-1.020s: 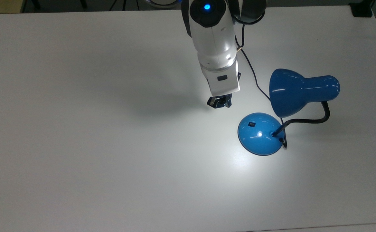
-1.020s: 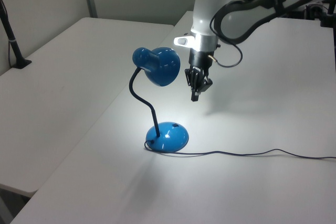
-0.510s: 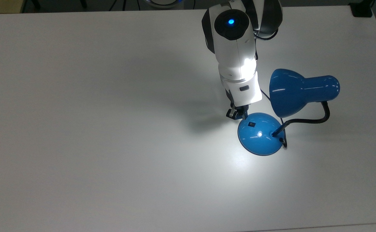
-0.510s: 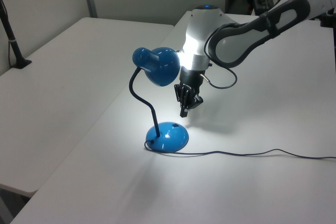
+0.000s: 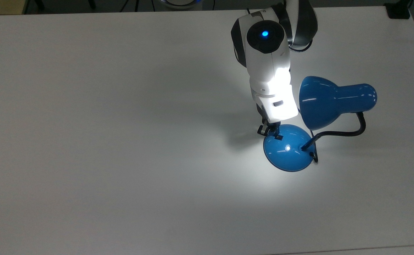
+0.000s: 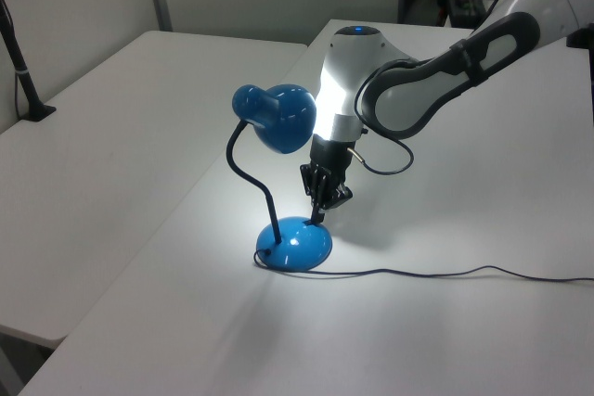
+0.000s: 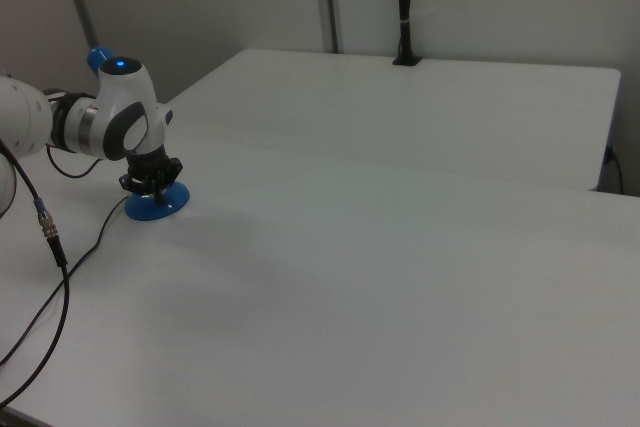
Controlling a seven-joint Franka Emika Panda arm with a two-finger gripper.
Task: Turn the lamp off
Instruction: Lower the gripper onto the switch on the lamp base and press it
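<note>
A glossy blue lamp [image 5: 287, 148] stands on a white table [image 5: 122, 141] toward the top view's right, lit — a bright pool falls on the table beside its domed base. The gripper [image 5: 270, 131] rests at the base's upper edge, where a switch would sit; its fingers are pressed together. The base looks hard, smooth and slippery, likely light enough to slide — a gentle downward press suits it. No containers are present.

One lamp [image 5: 288, 148], one pincer [image 5: 275, 134].
</note>
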